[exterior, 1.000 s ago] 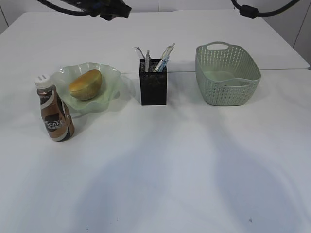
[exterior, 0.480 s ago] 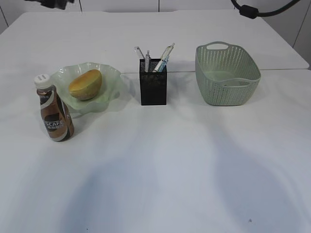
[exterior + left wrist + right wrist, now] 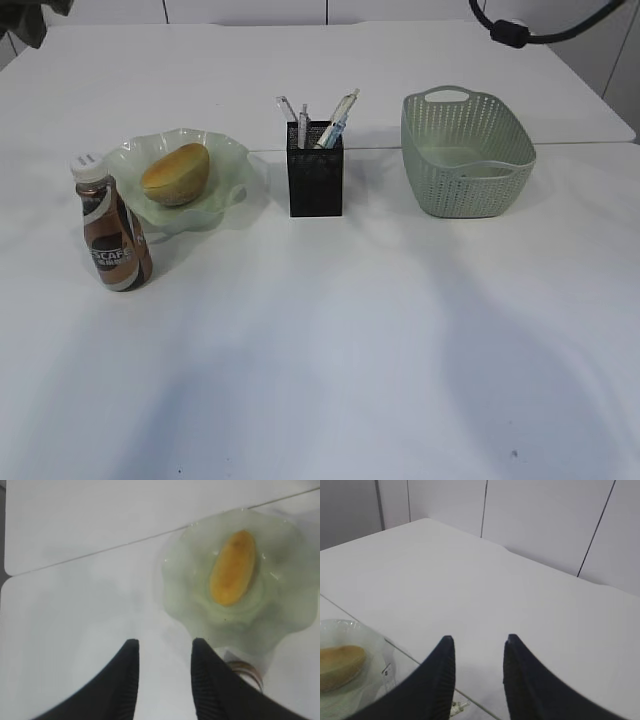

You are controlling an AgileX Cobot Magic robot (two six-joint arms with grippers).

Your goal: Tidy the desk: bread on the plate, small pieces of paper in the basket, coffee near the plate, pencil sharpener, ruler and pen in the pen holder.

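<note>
The bread lies on the green glass plate at the left of the desk. The coffee stands upright just in front of the plate's left side. The black mesh pen holder in the middle holds a pen and a clear ruler. The basket stands at the right. The small pieces of paper and the pencil sharpener are hidden. My left gripper hangs open and empty high above the desk, left of the plate and bread. My right gripper is open and empty, also high up.
A seam crosses the tabletop behind the objects. The left arm shows only at the exterior view's top left corner, and a cable of the right arm at the top right. In the right wrist view the plate sits at the lower left.
The left arm has drawn away leftward along the top of the exterior view, from above the middle to the top left corner. The objects on the desk have not moved.
</note>
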